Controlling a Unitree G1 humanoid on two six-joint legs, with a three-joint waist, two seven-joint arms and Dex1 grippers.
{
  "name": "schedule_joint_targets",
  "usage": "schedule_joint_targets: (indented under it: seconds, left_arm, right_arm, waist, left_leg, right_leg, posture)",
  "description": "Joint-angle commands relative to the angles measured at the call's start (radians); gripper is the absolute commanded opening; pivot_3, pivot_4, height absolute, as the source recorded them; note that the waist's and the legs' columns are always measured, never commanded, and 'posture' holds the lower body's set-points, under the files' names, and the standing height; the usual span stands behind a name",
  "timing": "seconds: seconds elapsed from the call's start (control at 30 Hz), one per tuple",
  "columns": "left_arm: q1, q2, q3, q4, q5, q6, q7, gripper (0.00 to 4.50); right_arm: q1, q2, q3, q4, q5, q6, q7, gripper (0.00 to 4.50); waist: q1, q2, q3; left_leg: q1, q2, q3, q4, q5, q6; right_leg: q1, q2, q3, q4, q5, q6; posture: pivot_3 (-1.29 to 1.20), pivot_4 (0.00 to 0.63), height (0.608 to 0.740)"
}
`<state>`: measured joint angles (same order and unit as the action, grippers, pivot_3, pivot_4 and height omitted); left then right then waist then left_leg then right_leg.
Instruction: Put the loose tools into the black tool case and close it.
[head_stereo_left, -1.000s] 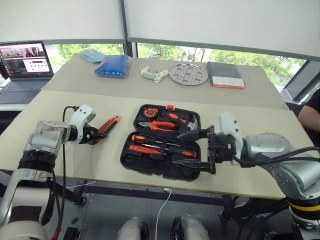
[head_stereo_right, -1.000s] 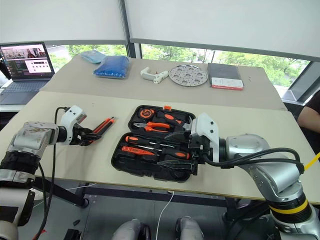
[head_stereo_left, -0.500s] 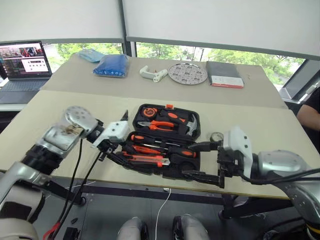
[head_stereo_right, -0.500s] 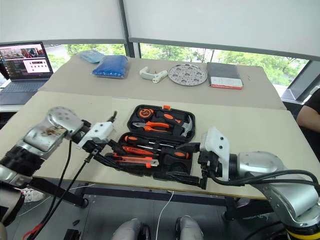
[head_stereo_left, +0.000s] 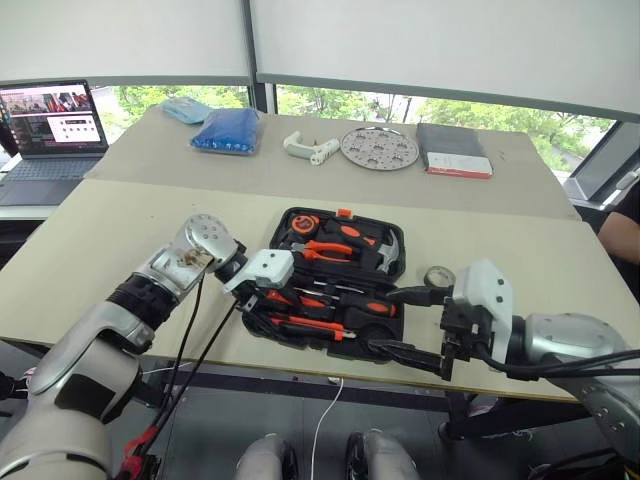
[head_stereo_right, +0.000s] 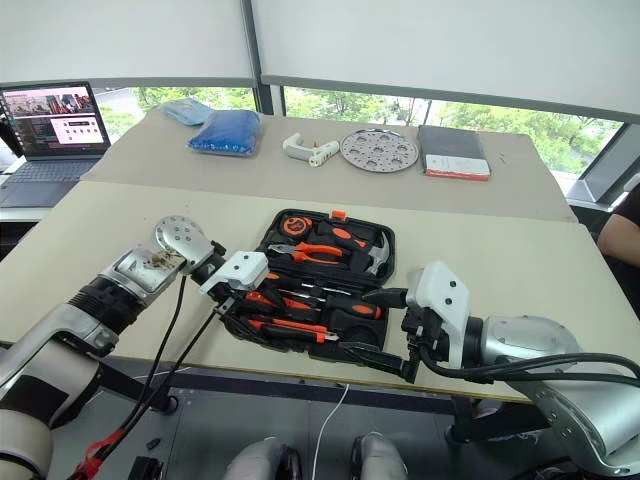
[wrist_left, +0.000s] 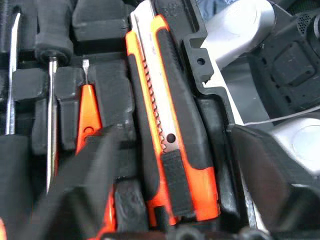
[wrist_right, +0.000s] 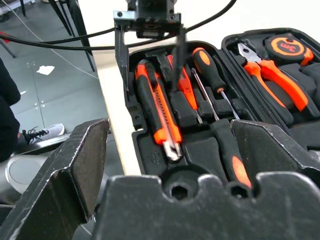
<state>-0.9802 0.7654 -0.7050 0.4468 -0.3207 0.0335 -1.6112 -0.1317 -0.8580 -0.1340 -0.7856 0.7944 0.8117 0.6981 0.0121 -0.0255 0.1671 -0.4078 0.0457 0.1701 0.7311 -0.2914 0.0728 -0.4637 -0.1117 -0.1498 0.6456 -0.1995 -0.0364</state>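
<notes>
Both grippers stand spread wide with nothing held. The left gripper (head_stereo_left: 262, 305) hangs over the near-left part of the open case (head_stereo_left: 388, 243), its fingers (wrist_left: 87, 167) either side of the knife (wrist_left: 172, 150), which lies in its slot below them. The right gripper (head_stereo_left: 403, 322) sits at the case's near-right corner, fingers pointing across it. The tape roll (head_stereo_left: 437, 276) lies on the table behind the right gripper.

Utility knife (wrist_left: 172, 130) in tool case (head_stereo_left: 392, 322)
</notes>
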Motion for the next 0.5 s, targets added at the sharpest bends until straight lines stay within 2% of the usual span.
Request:
schedule_joint_targets:
  seconds: [0.03,0.07,0.17,0.3,0.5]
  left_arm:
    - [-0.028,0.042,0.027,-0.061,-0.1,0.071,-0.003,4.47]
    - [-0.029,0.04,0.039,-0.063,-0.109,0.078,-0.003,4.47]
    - [-0.029,0.033,0.06,-0.064,-0.118,0.095,-0.003,3.76]
    - [-0.011,0.005,0.077,-0.055,-0.086,0.08,-0.003,2.28]
    - [0.008,0.019,0.06,-0.086,-0.087,0.068,-0.003,0.02]
  right_arm:
    - [-0.001,-0.009,-0.024,-0.018,0.01,-0.009,-0.003,4.5]
    - [-0.004,-0.01,-0.021,-0.013,0.008,-0.012,0.0,4.5]
    - [-0.018,-0.008,-0.01,0.003,0.002,-0.019,0.007,4.5]
    - [-0.04,-0.004,0.01,0.024,-0.012,-0.029,0.018,4.5]
    - [-0.047,-0.005,0.018,0.03,-0.017,-0.03,0.03,4.5]
  waist:
    - [-0.001,0.0,0.0]
    - [0.0,0.0,0.0]
    - [0.001,0.0,0.0]
    - [0.002,0.0,0.0]
    - [-0.001,0.0,0.0]
  left_leg:
    - [0.0,0.0,0.0,0.0,0.0,0.0]
    - [0.0,0.0,0.0,0.0,0.0,0.0]
    - [0.001,0.0,0.0,0.0,0.0,0.0]
    - [0.001,0.0,0.0,0.0,0.0,0.0]
    - [0.001,0.0,0.0,0.0,0.0,0.0]
  right_leg:
    - [0.0,0.0,0.0,0.0,0.0,0.0]
    - [0.0,0.0,0.0,0.0,0.0,0.0]
    - [0.001,0.0,0.0,0.0,0.0,0.0]
    - [0.001,0.0,0.0,0.0,0.0,0.0]
    - [0.001,0.001,0.0,0.0,0.0,0.0]
  posture:
    - [0.0,0.15,0.718]
    - [0.0,0.15,0.718]
    - [0.0,0.15,0.718]
    - [0.0,0.15,0.718]
    - [0.0,0.15,0.718]
